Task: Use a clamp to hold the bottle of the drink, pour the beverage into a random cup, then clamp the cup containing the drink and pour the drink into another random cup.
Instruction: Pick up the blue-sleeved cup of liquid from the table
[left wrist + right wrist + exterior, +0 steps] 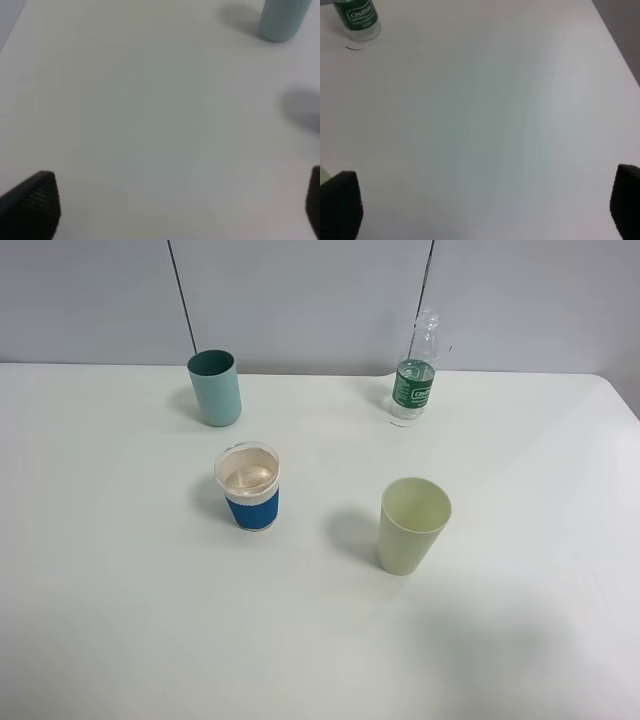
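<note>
Scanning the high view, what do you have?

Operator: I have a white table (120,640). At the back right stands a clear bottle (414,380), upright and looking almost empty. A pale green cup (412,525) stands nearer, right of middle, and a teal cup (215,388) stands at the back left. A blue-sleeved cup (248,487), left of middle, holds the drink.

Spotter: And the tools?

Operator: My left gripper (175,200) and right gripper (485,202) both hang over bare table, fingers spread wide, holding nothing. Neither wrist view shows the blue-sleeved cup. It stands upright on the left arm's side, so I judge that arm nearer. The reach would go forward, towards the middle.
</note>
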Motion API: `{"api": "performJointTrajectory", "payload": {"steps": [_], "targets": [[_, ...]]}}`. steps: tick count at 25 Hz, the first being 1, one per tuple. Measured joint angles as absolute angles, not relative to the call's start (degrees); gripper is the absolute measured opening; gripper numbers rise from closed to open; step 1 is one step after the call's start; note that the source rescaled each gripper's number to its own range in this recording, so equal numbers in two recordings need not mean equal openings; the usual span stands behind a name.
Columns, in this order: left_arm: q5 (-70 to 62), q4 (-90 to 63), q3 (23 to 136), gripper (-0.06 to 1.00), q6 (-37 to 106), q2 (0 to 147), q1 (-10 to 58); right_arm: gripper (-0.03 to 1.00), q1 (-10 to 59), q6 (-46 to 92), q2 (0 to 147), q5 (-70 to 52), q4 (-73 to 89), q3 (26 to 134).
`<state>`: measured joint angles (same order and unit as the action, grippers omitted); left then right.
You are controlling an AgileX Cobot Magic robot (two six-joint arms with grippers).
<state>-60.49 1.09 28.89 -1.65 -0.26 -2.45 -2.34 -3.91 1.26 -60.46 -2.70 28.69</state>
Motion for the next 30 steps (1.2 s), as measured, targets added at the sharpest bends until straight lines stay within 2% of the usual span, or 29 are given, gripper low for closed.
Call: {"api": "performJointTrajectory", "payload": {"steps": [5,13,30], "targets": [[-60.1,0.4,29.2,1.00,-1.3,1.5,-2.4,1.00,-2.3,-3.9,1.3,-60.5,-2.7,28.7],[-56.2,-1.6,32.2,1.00,6.6,16.4,-2.0,1.00,-2.3,-3.9,1.3,-60.5,-2.7,28.7],[-52.8,3.2,31.6,1.00,8.1,42.5,21.8,1.00,-2.3,-3.9,1.3,-60.5,-2.7,28.7]]}}
